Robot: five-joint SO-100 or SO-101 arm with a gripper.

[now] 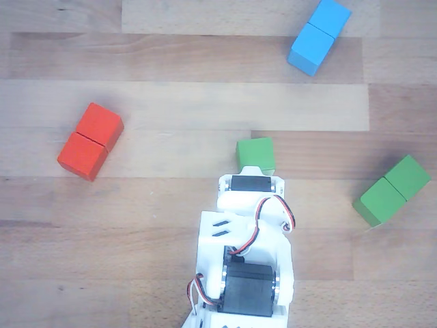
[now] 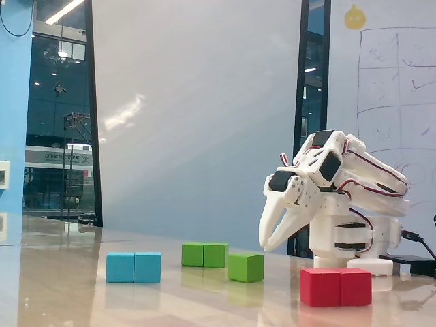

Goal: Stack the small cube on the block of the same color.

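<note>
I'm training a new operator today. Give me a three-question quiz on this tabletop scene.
1. True or false: the small green wooden cube already sits on the green oblong wooden block.
2. In the fixed view, which oblong block lies farthest left? A) red B) blue C) green
3. Fill in: the white two-finger gripper hangs above the table, holding ____.

Key: 1. False; the cube rests on the table, apart from the block. 2. B, the blue oblong block. 3. Nothing.
</note>
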